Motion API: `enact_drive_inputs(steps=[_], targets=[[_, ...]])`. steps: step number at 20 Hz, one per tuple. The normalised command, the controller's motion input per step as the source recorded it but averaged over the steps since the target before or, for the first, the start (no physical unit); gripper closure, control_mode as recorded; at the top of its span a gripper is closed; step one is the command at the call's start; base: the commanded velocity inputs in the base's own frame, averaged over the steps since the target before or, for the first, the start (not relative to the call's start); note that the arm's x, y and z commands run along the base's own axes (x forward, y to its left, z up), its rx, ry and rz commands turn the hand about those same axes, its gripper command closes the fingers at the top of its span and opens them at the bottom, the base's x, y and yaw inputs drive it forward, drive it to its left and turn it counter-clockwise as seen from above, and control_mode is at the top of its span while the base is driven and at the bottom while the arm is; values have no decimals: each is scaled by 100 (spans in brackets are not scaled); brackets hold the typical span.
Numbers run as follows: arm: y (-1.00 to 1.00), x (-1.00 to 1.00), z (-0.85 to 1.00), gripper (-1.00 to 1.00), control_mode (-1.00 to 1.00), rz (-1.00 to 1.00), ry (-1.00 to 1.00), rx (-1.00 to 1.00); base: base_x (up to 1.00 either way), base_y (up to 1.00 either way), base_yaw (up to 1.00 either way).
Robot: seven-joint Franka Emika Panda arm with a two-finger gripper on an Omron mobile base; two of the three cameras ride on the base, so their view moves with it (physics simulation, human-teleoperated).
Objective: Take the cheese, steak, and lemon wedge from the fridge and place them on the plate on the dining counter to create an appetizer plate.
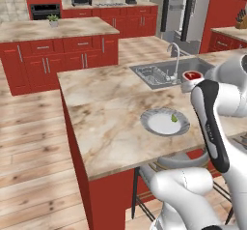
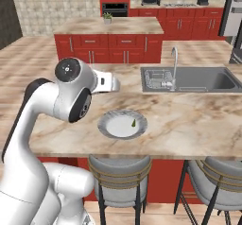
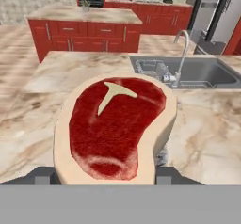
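Red and tan-rimmed, the steak (image 3: pixel 115 129) is gripped between the jaws, filling the centre of the hand view above the marbled surface (image 1: pixel 106 122). The lemon wedge (image 1: pixel 174 118) already lies on the plate (image 1: pixel 153 125) at mid-frame in the left base view, so the steak's delivery is judged the step in hand. Next, the steak should be carried over the plate, lowered and released beside the wedge.

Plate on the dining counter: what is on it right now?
The plate holds the lemon wedge. No cheese lies on it. The steak is in the gripper.
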Motion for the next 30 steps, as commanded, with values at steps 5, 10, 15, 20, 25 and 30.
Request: enact_drive_inputs(steps=[5,10,15,20,25,30], targets=[[0,14,-72,100,-100,9,12,0,0,0,0],[0,25,-73,100,-100,10,6,0,0,0,0],[0,29,-59,100,-100,9,10,0,0,0,0],[0,31,-44,100,-100,6,13,0,0,0,0],[0,35,-25,100,-100,1,5,0,0,0,0],[-7,35,-30,100,-100,0,0,0,0,0,0]])
